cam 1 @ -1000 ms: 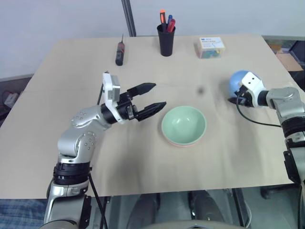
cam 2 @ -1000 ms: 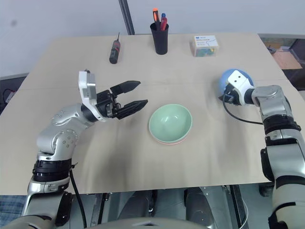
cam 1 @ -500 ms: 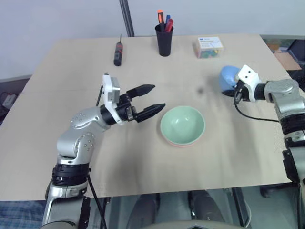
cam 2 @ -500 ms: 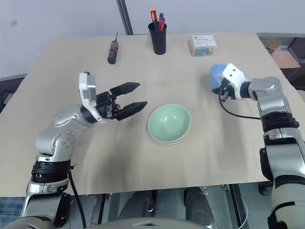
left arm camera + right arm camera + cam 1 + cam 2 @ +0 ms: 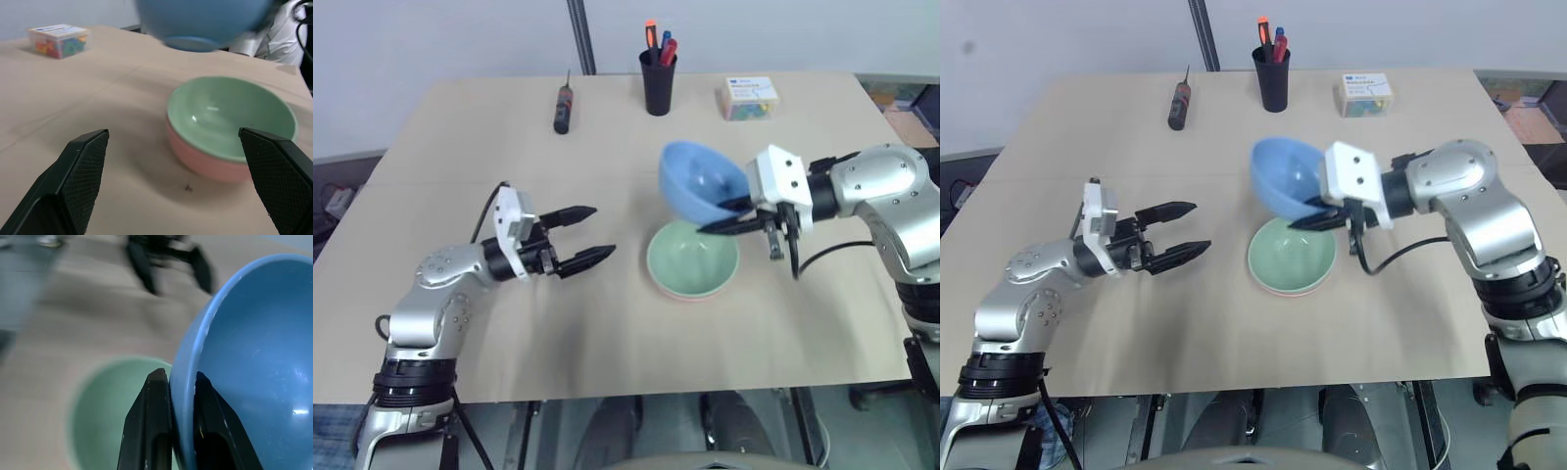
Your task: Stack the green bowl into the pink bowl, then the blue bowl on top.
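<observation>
Blue bowl arrives over the stack

Right gripper (image 5: 732,217) pinches the blue bowl (image 5: 700,181) by its rim, having carried it from the table's right edge to just above the green bowl (image 5: 692,259), already nested in the pink bowl (image 5: 205,164). Only lowering remains. Left gripper (image 5: 585,237) has backed away, fingers spread.

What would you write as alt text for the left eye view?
The right end effector holds a blue bowl by its rim, tilted in the air above a green bowl nested in a pink bowl on a wooden table. The left end effector hangs open beside them.
</observation>
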You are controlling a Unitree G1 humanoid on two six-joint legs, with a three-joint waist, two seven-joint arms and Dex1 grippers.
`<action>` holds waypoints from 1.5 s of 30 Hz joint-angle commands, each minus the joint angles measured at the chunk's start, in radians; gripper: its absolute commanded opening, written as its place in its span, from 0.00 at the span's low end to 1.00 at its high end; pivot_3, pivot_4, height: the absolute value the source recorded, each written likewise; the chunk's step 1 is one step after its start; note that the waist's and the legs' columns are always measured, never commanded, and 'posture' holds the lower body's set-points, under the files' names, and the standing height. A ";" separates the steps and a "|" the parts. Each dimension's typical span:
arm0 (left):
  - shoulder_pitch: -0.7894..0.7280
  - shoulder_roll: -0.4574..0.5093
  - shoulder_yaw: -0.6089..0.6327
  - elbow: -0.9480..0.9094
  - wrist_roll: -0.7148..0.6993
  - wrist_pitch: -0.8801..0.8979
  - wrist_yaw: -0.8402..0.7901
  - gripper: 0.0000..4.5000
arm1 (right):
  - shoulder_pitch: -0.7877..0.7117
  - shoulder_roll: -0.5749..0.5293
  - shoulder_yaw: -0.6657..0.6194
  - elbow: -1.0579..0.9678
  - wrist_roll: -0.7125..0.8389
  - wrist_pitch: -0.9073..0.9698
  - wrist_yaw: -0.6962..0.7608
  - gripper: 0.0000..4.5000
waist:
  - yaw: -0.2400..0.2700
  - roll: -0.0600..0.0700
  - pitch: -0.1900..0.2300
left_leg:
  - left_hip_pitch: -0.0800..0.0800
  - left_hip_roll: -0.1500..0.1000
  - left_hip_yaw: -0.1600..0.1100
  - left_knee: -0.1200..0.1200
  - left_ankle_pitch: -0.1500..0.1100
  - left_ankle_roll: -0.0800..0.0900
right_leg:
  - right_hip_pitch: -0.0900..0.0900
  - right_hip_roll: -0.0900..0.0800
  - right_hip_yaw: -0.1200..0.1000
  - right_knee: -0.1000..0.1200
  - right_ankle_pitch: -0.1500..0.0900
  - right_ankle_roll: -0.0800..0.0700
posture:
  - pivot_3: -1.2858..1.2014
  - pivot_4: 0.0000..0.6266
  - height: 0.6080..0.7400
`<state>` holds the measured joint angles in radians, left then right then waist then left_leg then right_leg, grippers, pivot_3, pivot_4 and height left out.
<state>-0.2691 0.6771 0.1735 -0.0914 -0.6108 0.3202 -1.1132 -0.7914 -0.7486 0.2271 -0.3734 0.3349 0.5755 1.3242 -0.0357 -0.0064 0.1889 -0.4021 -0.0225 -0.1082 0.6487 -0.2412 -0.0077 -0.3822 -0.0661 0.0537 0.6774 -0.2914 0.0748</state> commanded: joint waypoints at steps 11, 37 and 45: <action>-0.024 0.004 0.050 0.065 -0.025 -0.087 -0.118 1.00 | 0.024 -0.095 0.073 -0.138 -0.016 0.010 -0.003 0.24 | -0.003 0.000 0.000 | 0.000 0.000 0.000 0.000 0.000 0.000 | 0.000 0.000 0.000 0.000 0.000 0.000 | 0.52 0.24 1.00; 0.290 -0.073 0.139 -0.221 0.005 0.013 0.271 1.00 | 0.463 -0.032 -0.394 0.352 0.131 -0.274 -0.090 0.75 | -0.001 -0.001 0.000 | 0.001 0.000 0.002 -0.001 0.000 0.000 | 0.002 -0.001 0.001 -0.001 0.000 0.000 | 0.52 0.24 1.00; 0.346 -0.106 0.166 -0.258 0.003 -0.018 0.308 1.00 | 0.403 0.034 -0.452 0.608 0.172 -0.442 -0.030 0.75 | -0.004 -0.001 0.000 | 0.005 0.001 0.003 0.000 0.000 0.000 | 0.004 0.002 0.002 0.001 0.000 0.000 | 0.52 0.24 1.00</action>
<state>0.0749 0.5713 0.3086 -0.3097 -0.6012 0.3289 -0.8117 -0.3616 -0.7195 -0.1817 0.2215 0.4846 0.1783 1.2748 -0.0397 -0.0071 0.1884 -0.3971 -0.0220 -0.1053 0.6487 -0.2413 -0.0075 -0.3782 -0.0645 0.0555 0.6786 -0.2913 0.0748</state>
